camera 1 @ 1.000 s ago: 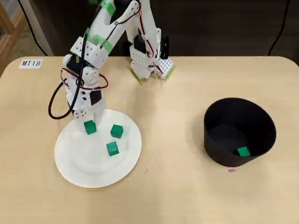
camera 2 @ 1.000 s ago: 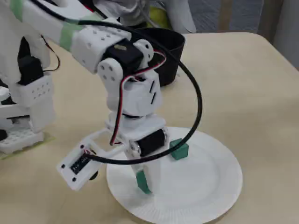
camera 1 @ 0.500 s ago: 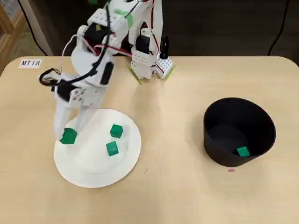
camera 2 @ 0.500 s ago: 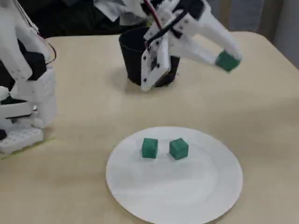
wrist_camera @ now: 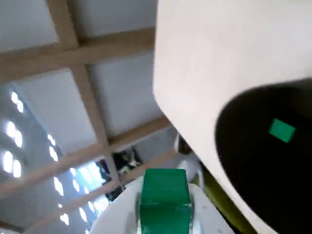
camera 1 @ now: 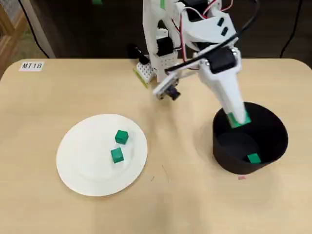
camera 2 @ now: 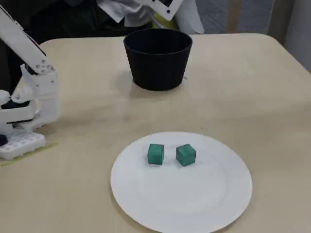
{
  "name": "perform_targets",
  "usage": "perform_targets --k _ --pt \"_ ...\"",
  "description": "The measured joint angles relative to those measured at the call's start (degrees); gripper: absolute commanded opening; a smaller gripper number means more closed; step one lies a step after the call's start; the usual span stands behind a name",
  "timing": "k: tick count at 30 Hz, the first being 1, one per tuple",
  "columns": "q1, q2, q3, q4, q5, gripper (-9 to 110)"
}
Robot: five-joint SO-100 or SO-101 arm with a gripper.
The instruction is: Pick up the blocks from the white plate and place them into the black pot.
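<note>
Claw point(camera 1: 238, 120) clamps a bright green cube point(camera 1: 239, 119) over the matte black pot's point(camera 1: 273, 126) rim; another cube point(camera 1: 253, 158) lies inside, two point(camera 1: 121, 137) point(camera 1: 117, 155) on the smooth white plate point(camera 1: 78, 170).

Arm swings from the white plate point(camera 1: 80, 170) across to the black pot point(camera 1: 270, 127); the hand point(camera 1: 237, 118) now hangs over the pot's upper-left rim in the overhead view, clamped on a green block point(camera 1: 239, 119) taken off the plate. Plate drops from three blocks to two. Arm gone from over the plate in the fixed view.
</note>
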Motion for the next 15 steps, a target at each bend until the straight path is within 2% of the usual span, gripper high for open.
perform_targets --k 6,15 --pt "-3.0 -0.1 12.0 -9.8 0.2 -2" --pt "-3.1 -2.6 13.4 -12.2 -1.1 -2"
